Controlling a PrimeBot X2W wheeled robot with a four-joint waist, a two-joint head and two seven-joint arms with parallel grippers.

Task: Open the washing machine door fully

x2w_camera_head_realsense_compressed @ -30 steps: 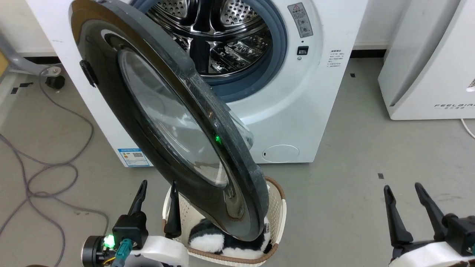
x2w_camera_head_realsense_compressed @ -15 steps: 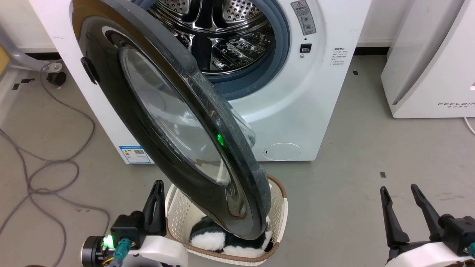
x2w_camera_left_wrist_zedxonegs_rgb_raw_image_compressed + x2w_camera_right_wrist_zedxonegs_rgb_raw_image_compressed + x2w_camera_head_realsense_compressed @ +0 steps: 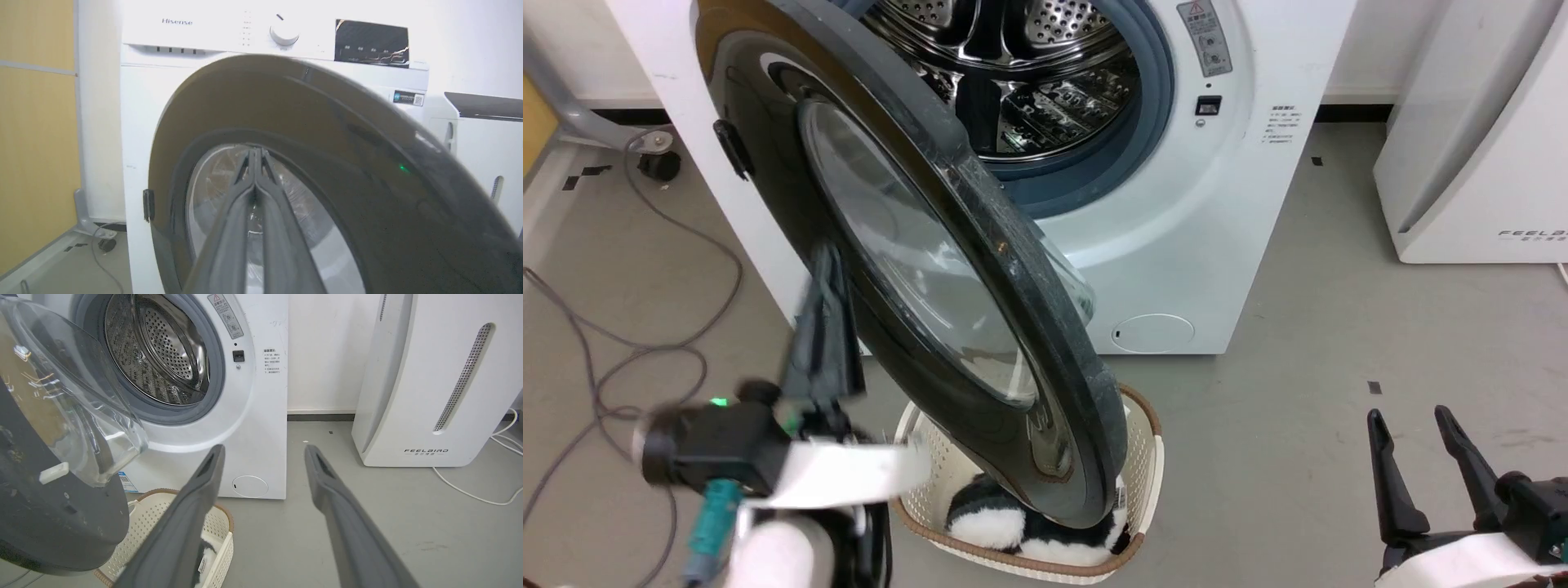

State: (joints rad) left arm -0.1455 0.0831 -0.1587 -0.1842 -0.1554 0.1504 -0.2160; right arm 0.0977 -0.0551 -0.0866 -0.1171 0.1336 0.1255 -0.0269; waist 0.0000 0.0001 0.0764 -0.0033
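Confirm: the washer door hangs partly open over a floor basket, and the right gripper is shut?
No: the right gripper is open, fingers apart, per the right wrist view. The washing machine door does hang partly open over the basket.

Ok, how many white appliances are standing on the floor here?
2. The washing machine stands at centre, its door swung partly open. A second white unit stands to its right. Others may lie beyond the views.
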